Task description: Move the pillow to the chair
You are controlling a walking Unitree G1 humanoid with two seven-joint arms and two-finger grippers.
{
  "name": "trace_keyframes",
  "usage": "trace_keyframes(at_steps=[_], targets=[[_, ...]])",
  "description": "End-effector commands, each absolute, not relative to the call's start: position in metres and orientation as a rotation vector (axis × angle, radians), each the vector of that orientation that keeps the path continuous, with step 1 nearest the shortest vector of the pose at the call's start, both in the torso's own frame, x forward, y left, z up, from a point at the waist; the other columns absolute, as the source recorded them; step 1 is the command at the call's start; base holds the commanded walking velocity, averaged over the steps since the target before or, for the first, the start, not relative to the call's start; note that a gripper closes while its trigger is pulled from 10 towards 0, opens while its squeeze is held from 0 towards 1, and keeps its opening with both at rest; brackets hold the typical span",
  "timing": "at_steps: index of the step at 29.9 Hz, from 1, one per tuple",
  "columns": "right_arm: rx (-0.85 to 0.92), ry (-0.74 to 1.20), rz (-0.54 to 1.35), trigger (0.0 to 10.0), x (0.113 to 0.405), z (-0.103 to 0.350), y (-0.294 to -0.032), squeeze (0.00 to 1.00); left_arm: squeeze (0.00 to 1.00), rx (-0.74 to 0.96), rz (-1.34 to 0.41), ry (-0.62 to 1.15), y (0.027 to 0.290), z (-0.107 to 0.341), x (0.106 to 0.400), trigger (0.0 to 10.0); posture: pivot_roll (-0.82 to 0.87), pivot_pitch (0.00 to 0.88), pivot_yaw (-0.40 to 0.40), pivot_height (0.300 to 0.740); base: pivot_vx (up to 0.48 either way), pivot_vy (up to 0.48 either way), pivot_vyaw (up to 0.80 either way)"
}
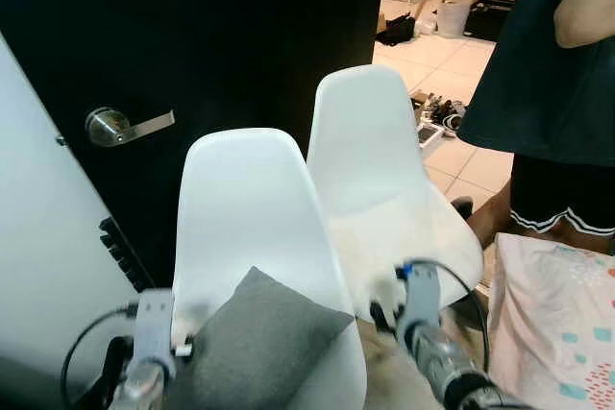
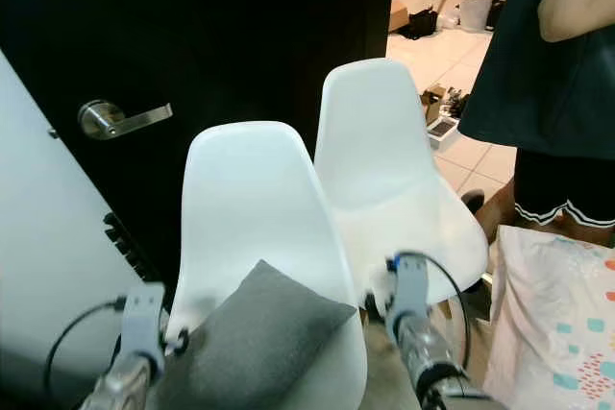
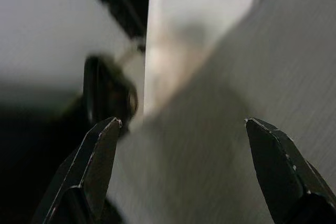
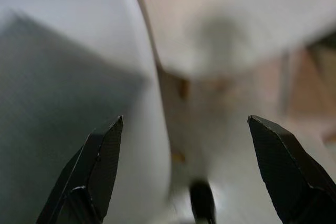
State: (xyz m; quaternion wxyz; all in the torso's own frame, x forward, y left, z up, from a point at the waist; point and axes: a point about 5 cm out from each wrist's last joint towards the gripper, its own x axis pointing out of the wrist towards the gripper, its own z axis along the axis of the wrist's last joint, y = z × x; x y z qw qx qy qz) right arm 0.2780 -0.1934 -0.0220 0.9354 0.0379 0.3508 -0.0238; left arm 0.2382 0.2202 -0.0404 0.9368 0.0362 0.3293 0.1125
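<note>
A grey pillow (image 1: 255,343) lies on the seat of the nearer white chair (image 1: 245,199), one corner pointing toward the backrest. A second white chair (image 1: 370,160) stands just right of it and further back. My left gripper (image 1: 178,345) is open at the pillow's left edge; in the left wrist view the pillow (image 3: 210,171) lies between its spread fingers (image 3: 100,150). My right gripper (image 1: 384,312) is open to the right of the pillow, over the gap between the two chairs. In the right wrist view the pillow (image 4: 52,87) sits off to one side.
A black door with a silver lever handle (image 1: 120,125) stands behind the chairs. A person (image 1: 548,74) in a dark shirt and black shorts stands close on the right. A patterned fabric (image 1: 557,314) lies at the lower right. Clutter sits on the tiled floor (image 1: 461,156) beyond.
</note>
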Motion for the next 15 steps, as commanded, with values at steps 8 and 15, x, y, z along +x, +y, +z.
trace_keyframes(at_steps=[8,15], targets=[[-0.052,1.02,-0.098,10.0,0.203,-0.073,-0.206,0.0,0.0,0.06,0.258,0.977,0.221,-0.082,0.176,10.0,-0.06,0.05,0.027,0.74,-0.229,0.0,0.0],[-0.132,1.154,-0.054,10.0,0.16,-0.093,-0.207,0.0,0.0,0.143,0.186,1.136,0.217,-0.101,0.131,10.0,-0.07,0.049,0.033,0.74,-0.48,0.0,0.0]])
